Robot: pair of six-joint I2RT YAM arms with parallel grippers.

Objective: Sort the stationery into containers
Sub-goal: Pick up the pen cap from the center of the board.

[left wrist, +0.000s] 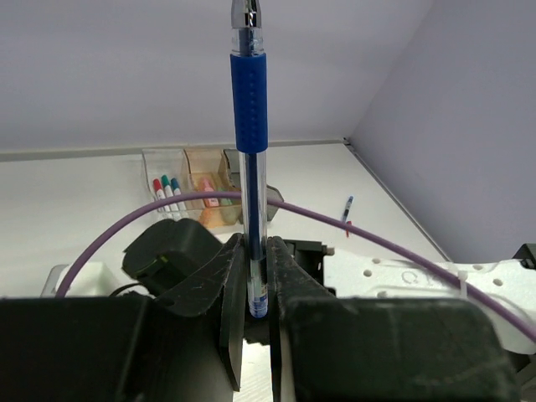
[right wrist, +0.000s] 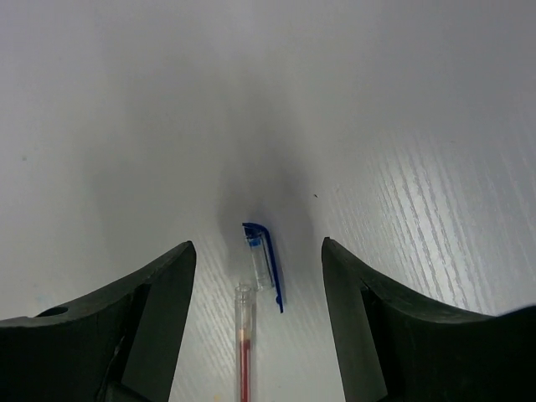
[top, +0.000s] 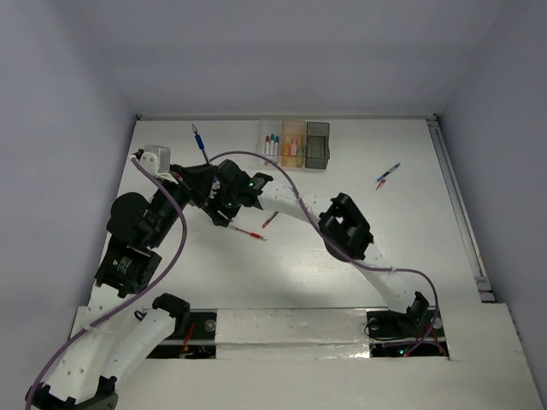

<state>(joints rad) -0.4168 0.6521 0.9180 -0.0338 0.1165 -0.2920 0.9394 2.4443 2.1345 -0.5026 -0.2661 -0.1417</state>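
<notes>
My left gripper (left wrist: 257, 276) is shut on a blue pen (left wrist: 249, 109), which stands upright out of the jaws. From above, that blue pen (top: 199, 142) rises over the left gripper (top: 203, 171) at the table's back left. My right gripper (right wrist: 257, 243) is open and low over the table. A blue pen cap (right wrist: 265, 260) and the end of a red pen (right wrist: 244, 352) lie between its fingers, untouched. Overhead, the right gripper (top: 224, 213) sits at the red pen (top: 248, 231). The containers are a clear bin (top: 269, 141), an orange bin (top: 293, 141) and a dark bin (top: 317, 141).
A short red item (top: 270, 219) lies just right of the red pen. A blue pen and a red pen (top: 387, 175) cap lie at the right. Purple cables (top: 179, 231) loop over both arms. The two wrists are close together left of centre.
</notes>
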